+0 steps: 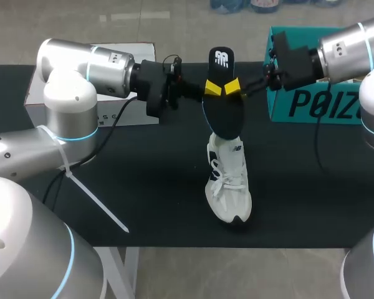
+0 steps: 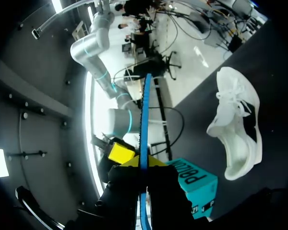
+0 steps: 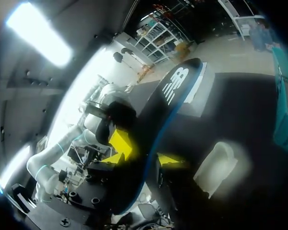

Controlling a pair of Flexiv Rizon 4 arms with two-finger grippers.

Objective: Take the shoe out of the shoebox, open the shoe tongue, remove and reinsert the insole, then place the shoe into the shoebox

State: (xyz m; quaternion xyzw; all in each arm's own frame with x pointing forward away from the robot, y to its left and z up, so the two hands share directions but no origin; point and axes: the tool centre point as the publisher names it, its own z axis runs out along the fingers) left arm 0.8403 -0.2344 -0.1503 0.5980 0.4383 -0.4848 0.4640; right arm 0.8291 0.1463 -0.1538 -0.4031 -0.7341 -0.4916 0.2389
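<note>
Insole (image 1: 223, 106): was out of the shoe (image 1: 228, 187), held above it, left gripper (image 1: 212, 88) and right gripper (image 1: 233, 87) both clamped on it. Shoe stood on the table (image 1: 143, 187), outside the shoebox (image 1: 311, 106). Remaining, apparently: 2 steps, reinsertion and boxing.

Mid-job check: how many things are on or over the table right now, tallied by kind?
Shoes: 1, the white shoe
Insoles: 1, the black insole
Boxes: 2, the teal shoebox and the white box
Total: 4
</note>
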